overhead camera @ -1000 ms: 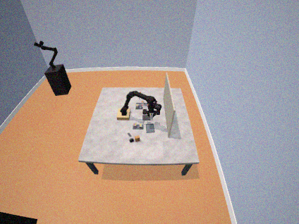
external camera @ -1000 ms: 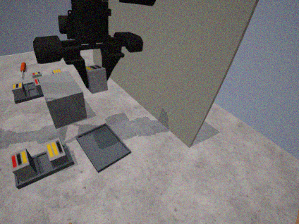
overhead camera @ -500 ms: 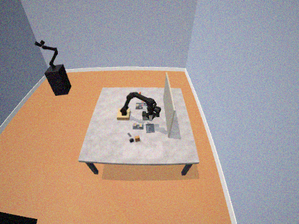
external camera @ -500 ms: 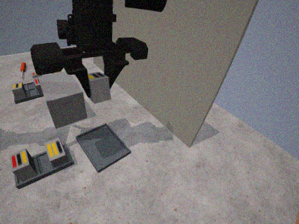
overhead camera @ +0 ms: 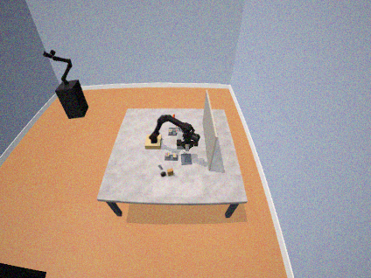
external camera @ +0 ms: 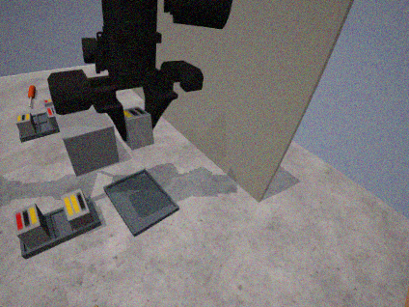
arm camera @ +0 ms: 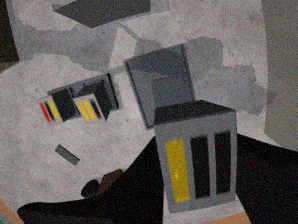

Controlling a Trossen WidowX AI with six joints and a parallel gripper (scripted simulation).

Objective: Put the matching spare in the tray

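Clamped fingers (external camera: 136, 126) grip a small grey spare (external camera: 138, 126) by its sides, one dark finger (external camera: 117, 117) down its left flank and the other on its right. In the wrist view the spare (arm camera: 197, 160) shows a face with one yellow bar and two black bars. It hangs above the desk (external camera: 299, 251), just beside a plain grey cube (external camera: 91, 144) and to its right in the exterior view.

Nearer the front edge of the desk lies the tray (external camera: 141, 200), a shallow dark grey square, apart from the spare and with nothing in it. To the tray's left sits a holder (external camera: 57, 221) with two blocks: one striped red, black and yellow, the other yellow, yellow and black. A second holder (external camera: 37, 123) stands farther back toward the far left corner, with a small orange-handled tool (external camera: 32, 93) beyond it; its blocks are too small to read.

A tall beige panel (external camera: 251, 92) stands upright along the right side of the desk, close to the arm (overhead camera: 168, 124). From the top view the arm's base rests on a yellow pad (overhead camera: 153, 142) near the middle of the desk, and two small blocks (overhead camera: 167, 172) lie toward the front edge. A black pedestal (overhead camera: 72, 99) stands on the orange floor, off the desk's far left corner.
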